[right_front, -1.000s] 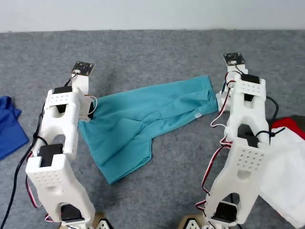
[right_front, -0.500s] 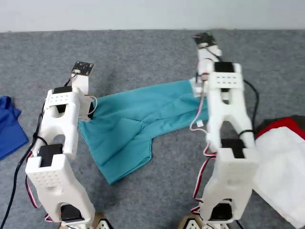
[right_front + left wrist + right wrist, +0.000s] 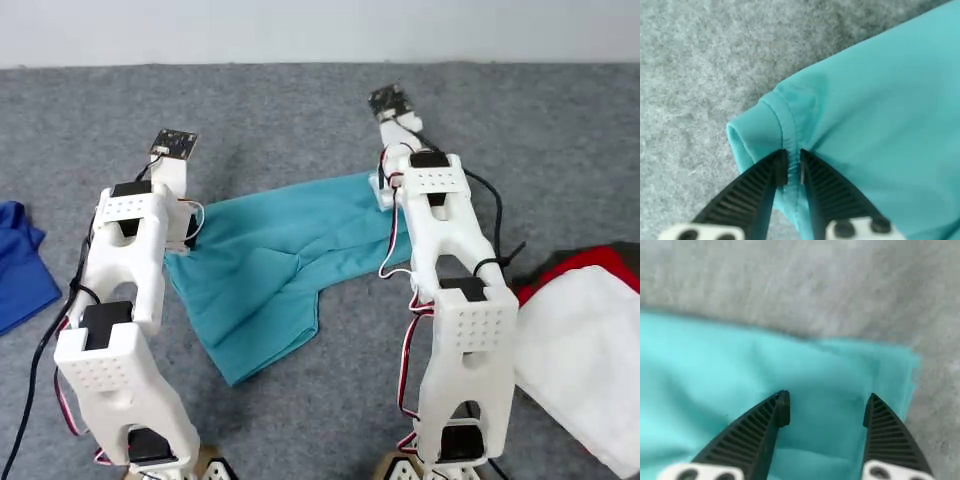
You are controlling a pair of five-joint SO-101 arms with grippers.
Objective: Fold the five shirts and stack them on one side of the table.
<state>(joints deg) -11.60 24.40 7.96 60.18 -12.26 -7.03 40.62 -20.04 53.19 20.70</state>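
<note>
Pinching the teal shirt [image 3: 880,100] at one corner, your left gripper [image 3: 790,169] is clamped (right gripper [image 3: 826,412] hangs spread wide above it).

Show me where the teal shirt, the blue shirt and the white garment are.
teal shirt [image 3: 265,265], high view, middle of its body.
blue shirt [image 3: 20,270], high view, its visible part at the picture's edge.
white garment [image 3: 580,350], high view, its broad upper surface.

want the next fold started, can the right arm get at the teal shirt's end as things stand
Probably yes: the right arm has its jaws open over the teal shirt near its edge, with nothing in between.
</note>
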